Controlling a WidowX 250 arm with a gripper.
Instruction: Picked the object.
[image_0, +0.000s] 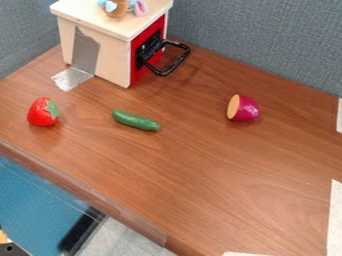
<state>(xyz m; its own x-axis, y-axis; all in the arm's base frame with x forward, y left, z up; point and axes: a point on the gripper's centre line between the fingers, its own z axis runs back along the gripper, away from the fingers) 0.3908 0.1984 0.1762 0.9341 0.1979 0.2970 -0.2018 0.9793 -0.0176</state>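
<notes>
Cucumber (135, 120) (presumed target) on surface (200, 165) | pick judged pending | next: to be straddled mid-length | grip open/closed: can't be told

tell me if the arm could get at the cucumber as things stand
Probably yes, if it is within reach, which I can't judge: the cucumber lies uncovered on the wooden tabletop, apart from the strawberry and toy oven.
</notes>
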